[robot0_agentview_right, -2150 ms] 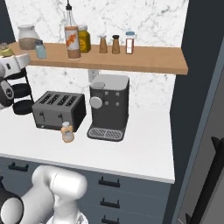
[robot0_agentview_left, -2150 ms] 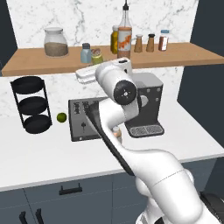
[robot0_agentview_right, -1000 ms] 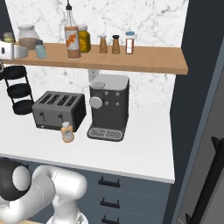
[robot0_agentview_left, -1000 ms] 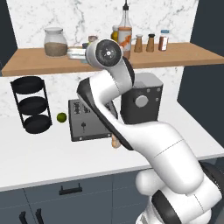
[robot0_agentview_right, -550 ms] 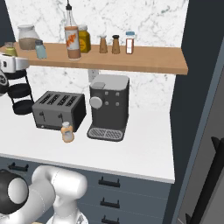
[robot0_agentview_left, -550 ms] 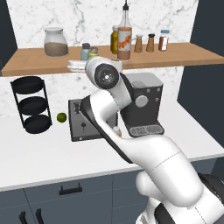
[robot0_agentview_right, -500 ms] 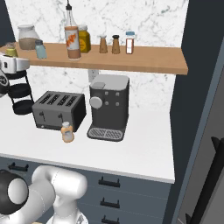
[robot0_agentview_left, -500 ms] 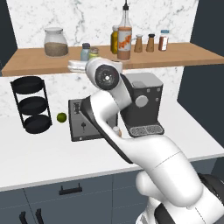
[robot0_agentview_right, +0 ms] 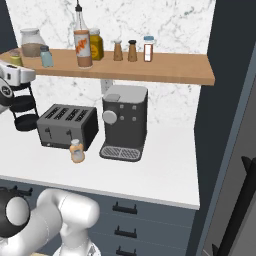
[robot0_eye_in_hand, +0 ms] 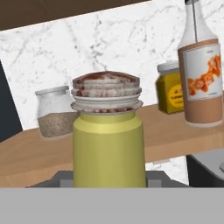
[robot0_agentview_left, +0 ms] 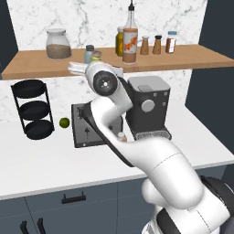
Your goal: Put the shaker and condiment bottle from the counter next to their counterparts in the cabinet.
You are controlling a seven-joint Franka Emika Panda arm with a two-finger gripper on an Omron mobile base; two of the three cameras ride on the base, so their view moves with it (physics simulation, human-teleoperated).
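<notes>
- Left base view: the arm reaches up so its gripper sits at the front edge of the cabinet, just below the pale blue shaker. The shaker shows as a yellow-green shape right beside that blue one, apparently carried there to join its counterpart. The condiment bottle stands on the counter beside the toaster, not yet dealt with. Compared with two seconds back, the hand has shifted only slightly left, still at shelf level
- Right base view: the hand is at the far left edge, by the black rack; the jaws are hard to make out here. The tall orange-labelled bottle stands further along the shelf, which is likely where the peach bottle belongs
- Hand view: the fingers pinch the shaker low on its body, held upright, cap above the shelf front, the jar of grains behind it
</notes>
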